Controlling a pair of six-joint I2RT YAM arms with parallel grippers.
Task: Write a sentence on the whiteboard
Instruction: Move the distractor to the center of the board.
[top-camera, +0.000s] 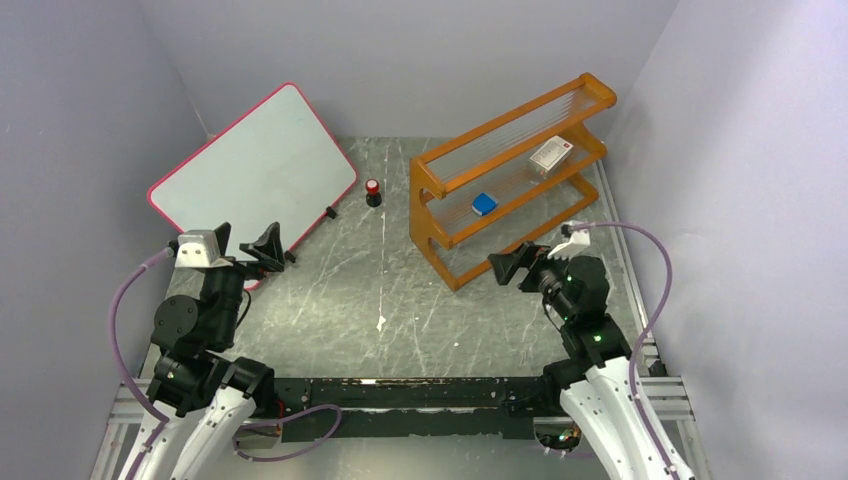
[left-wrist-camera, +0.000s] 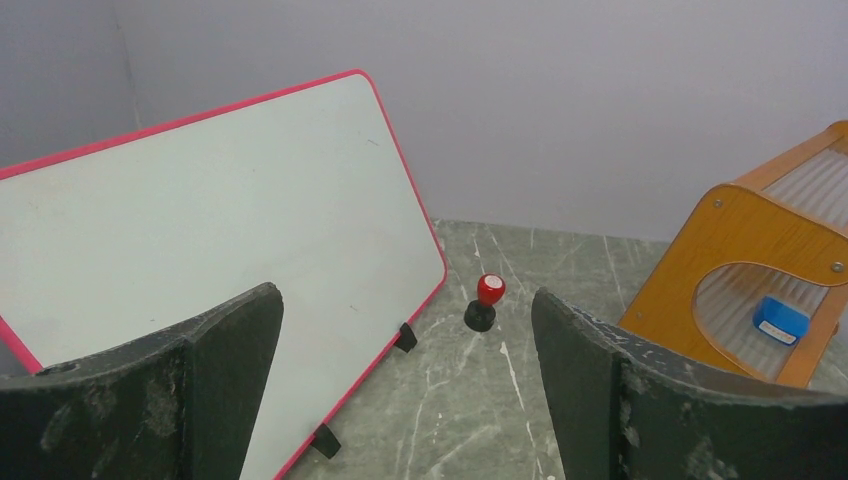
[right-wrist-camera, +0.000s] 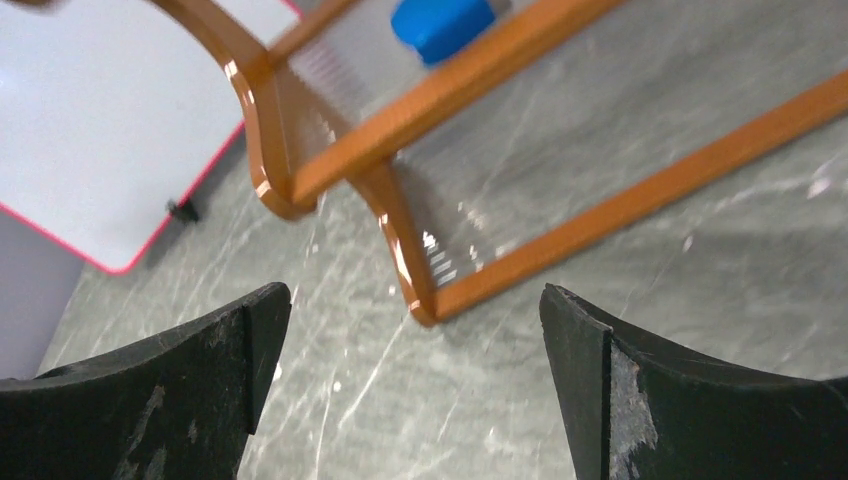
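Left hand (left-wrist-camera: 405, 292) and right hand (right-wrist-camera: 415, 292) wide open, empty. Whiteboard (top-camera: 255, 165) tilted back on long edge, running near-left to far-right, face rightward.

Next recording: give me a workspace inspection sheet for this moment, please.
Surface: grey marbled tabletop, scuffed.
Job's things: whiteboard propped tilted on black feet at far left, blank.
Clutter: red-topped item upright beside the board; orange shelf holding a blue block and a white box.
Pincers: left pincer open, empty; right pincer open, empty.
Cables: purple cable loops off left wrist, another off right.
Surroundings: plain grey walls.
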